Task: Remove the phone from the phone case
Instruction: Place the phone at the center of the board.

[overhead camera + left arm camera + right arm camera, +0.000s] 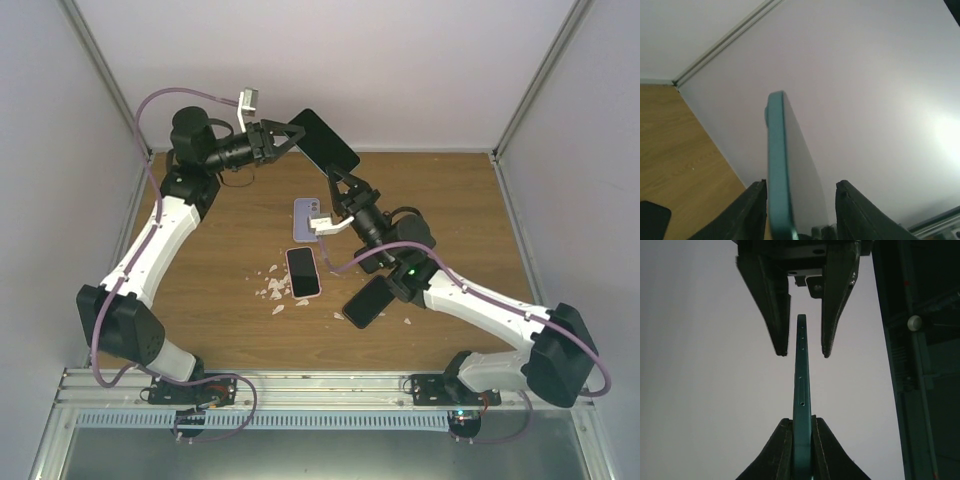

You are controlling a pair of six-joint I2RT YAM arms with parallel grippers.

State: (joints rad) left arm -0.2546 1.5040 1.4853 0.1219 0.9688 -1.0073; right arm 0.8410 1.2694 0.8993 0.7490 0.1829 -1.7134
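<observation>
Phone: I see the phone (325,140) held up off the table (450,220), in the air near the back wall, between the two arms.
Look from above: a dark, glossy face, tilted.
Look edge-on: a thin slab with a teal rim, a rounded corner, and side buttons and a small slot along the edge. I cannot tell whether the teal is a case or the body.
Right gripper (801,422): clenched on one end of the phone, both fingers pressed flat against its faces.
Left gripper (804,354): released, with its fingers straddling the other end and a gap on each side.
On the table: a lavender slab (307,218), a pink-rimmed handset (303,272) just nearer me, a dark handset (367,302) by my right arm, and white scraps (272,290) beside the pink one.
</observation>
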